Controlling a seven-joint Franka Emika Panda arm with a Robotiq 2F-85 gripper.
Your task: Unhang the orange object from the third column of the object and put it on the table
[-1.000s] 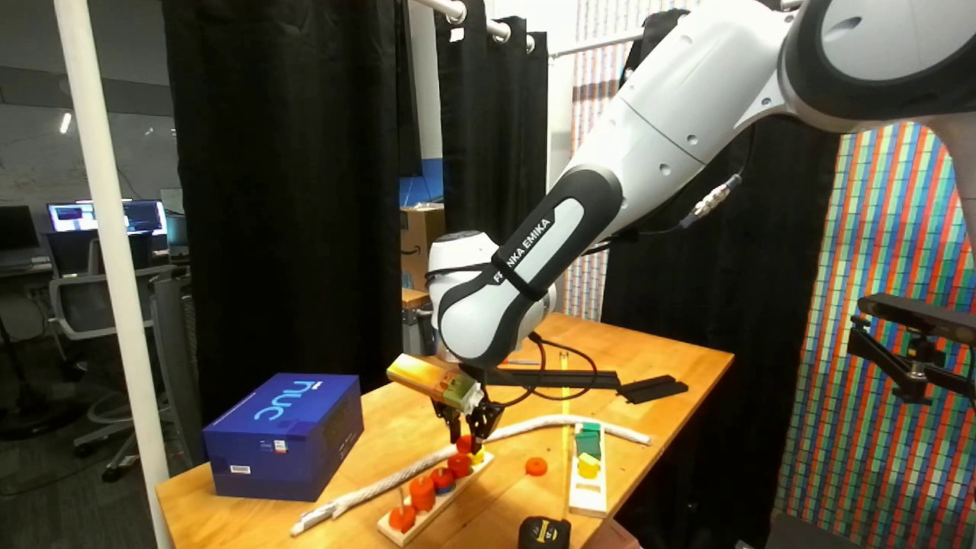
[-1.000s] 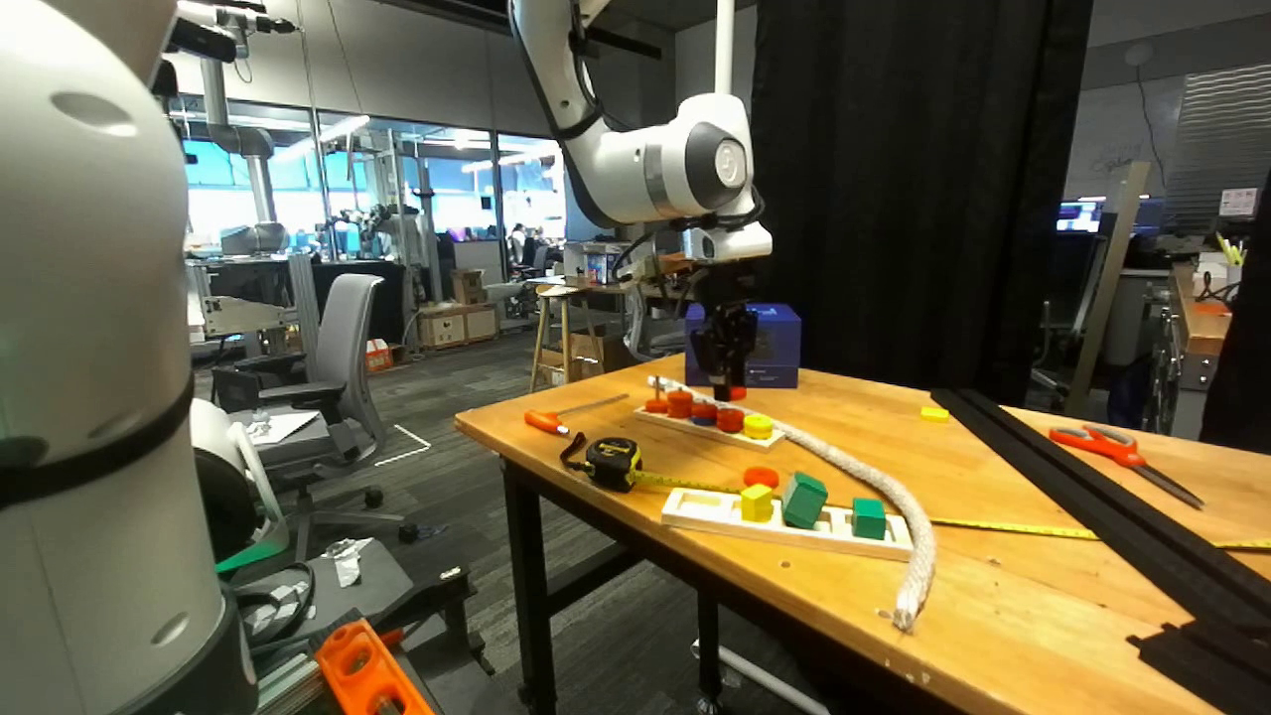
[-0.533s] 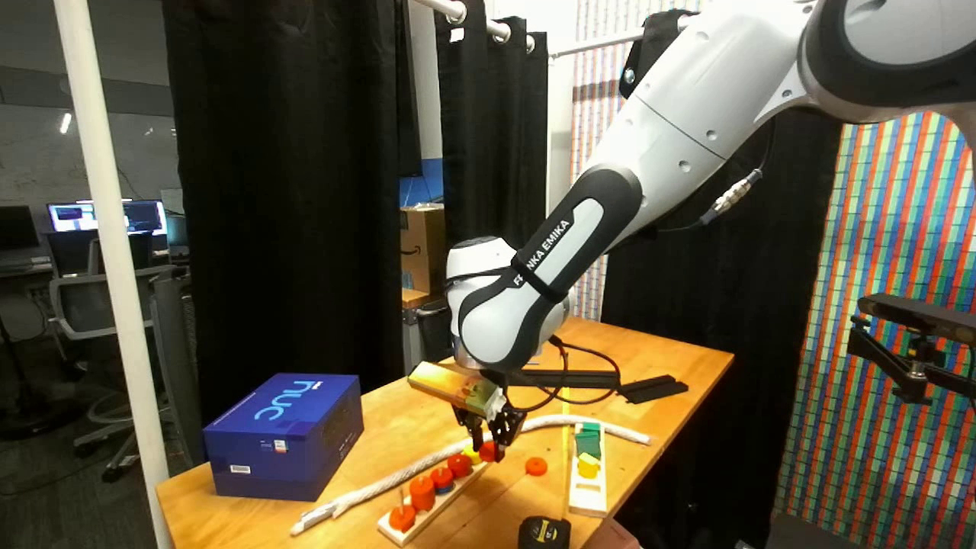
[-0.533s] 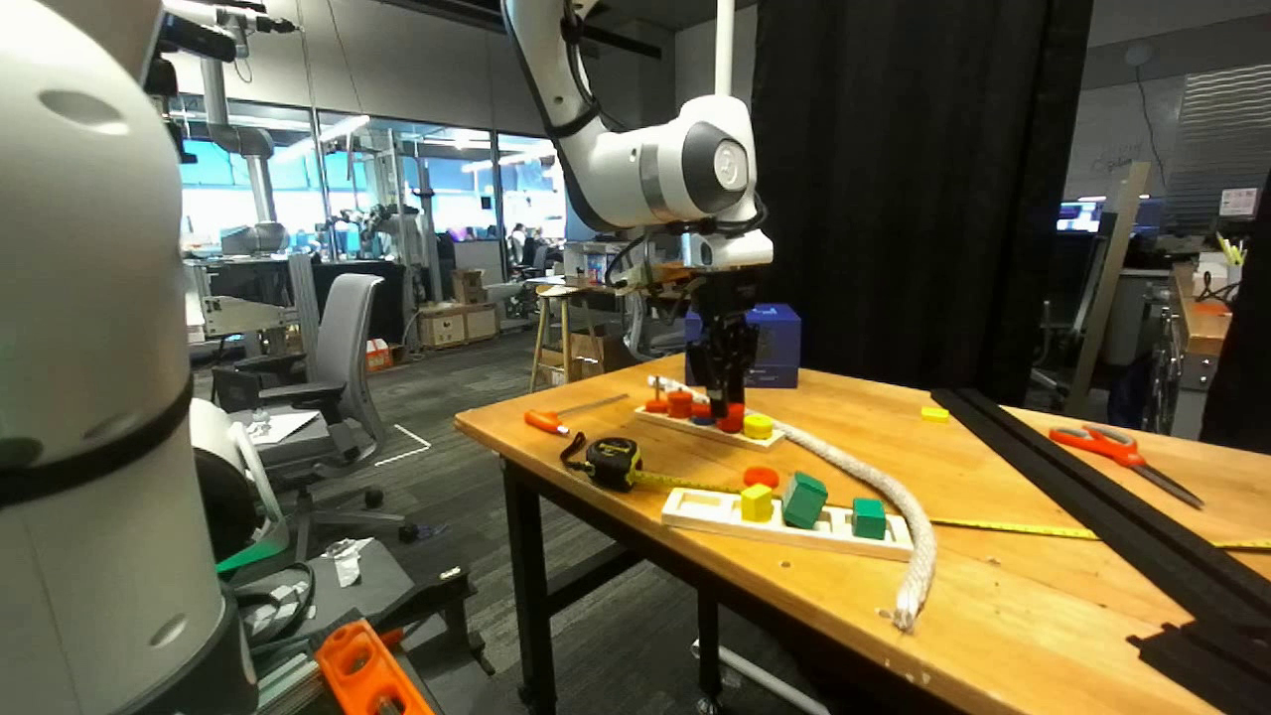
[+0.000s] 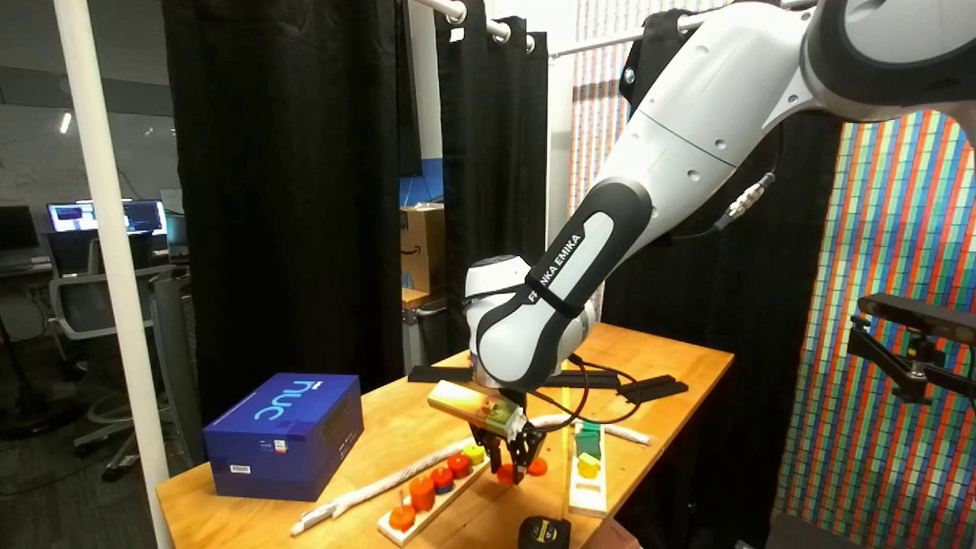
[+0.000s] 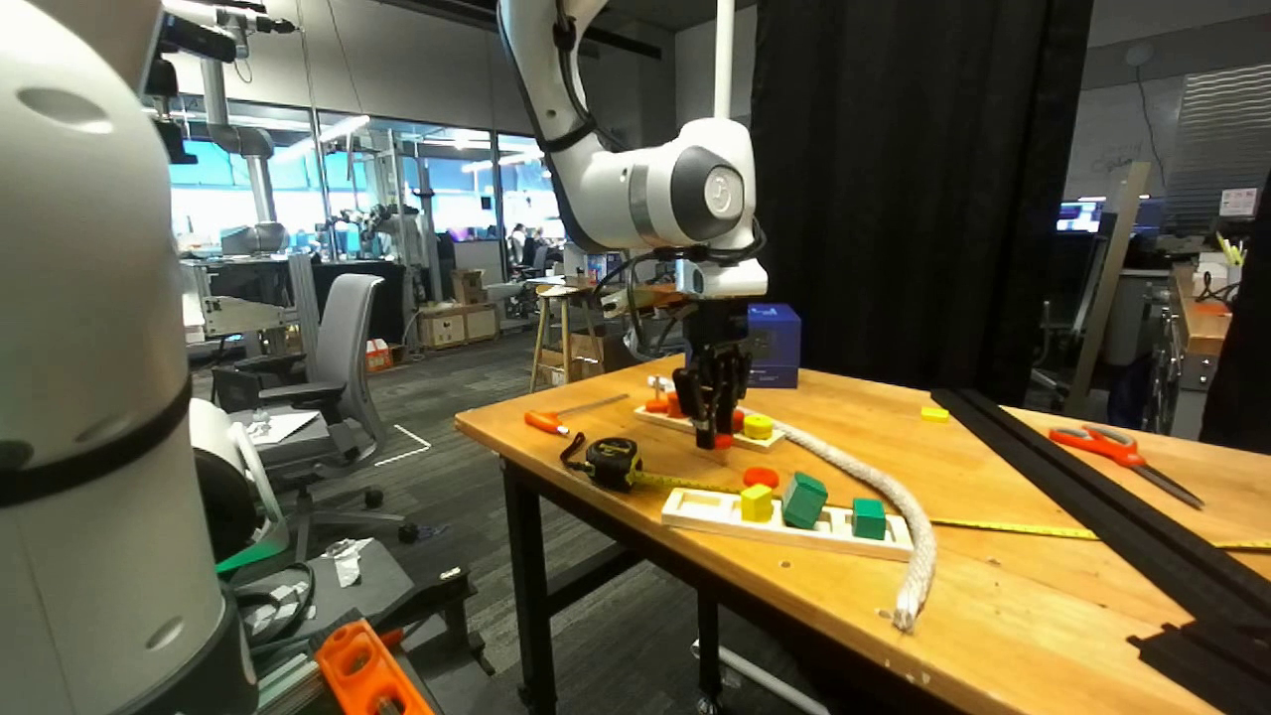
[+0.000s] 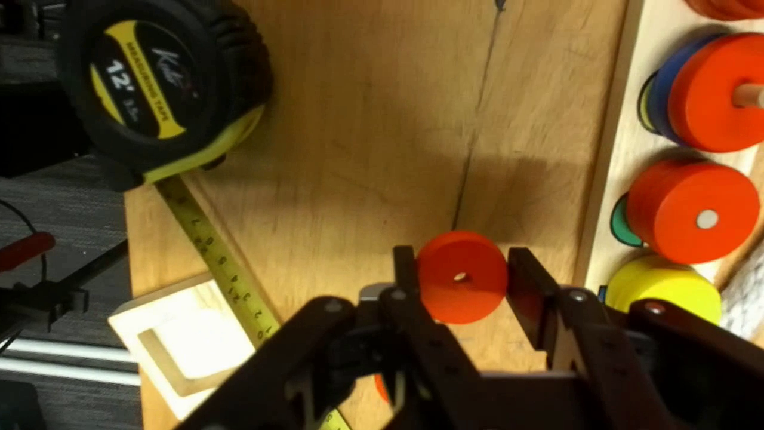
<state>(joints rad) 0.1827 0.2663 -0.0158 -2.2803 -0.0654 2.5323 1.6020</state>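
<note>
Gripper (image 7: 461, 272) clamped on the orange disc (image 7: 465, 298). Wrist view: my fingertips (image 7: 405, 266) bear on its left and right sides, small centre hole showing between them. Disc is off the stacking board (image 7: 632, 152), held near it and to its left in this view, apart from it. Whether its underside meets the table (image 6: 1003, 596), I cannot tell.

Board, near end to far end in an exterior view: low orange stack (image 5: 402, 519), its peg (image 5: 401, 497) rising bare above; tall orange stack (image 5: 422, 494); orange-over-blue stack (image 5: 442, 480); further orange stack (image 5: 459, 467); yellow stack (image 5: 473, 455).

Loose orange disc (image 6: 762, 478) flat on the table, near the far side of the block tray (image 6: 775, 536). In the tray, left to right in an exterior view: yellow block (image 6: 757, 502), large green block (image 6: 804, 500) tilted, small green block (image 6: 869, 518).

Same view: tape measure (image 6: 613, 463) left of the tray, yellow blade (image 6: 1023, 527) drawn out rightward. White rope (image 6: 921, 556) curves past the tray's right end. Screwdriver (image 6: 546, 423) at left, scissors (image 6: 1122, 453) at right, blue box (image 6: 776, 357) at the far edge.
</note>
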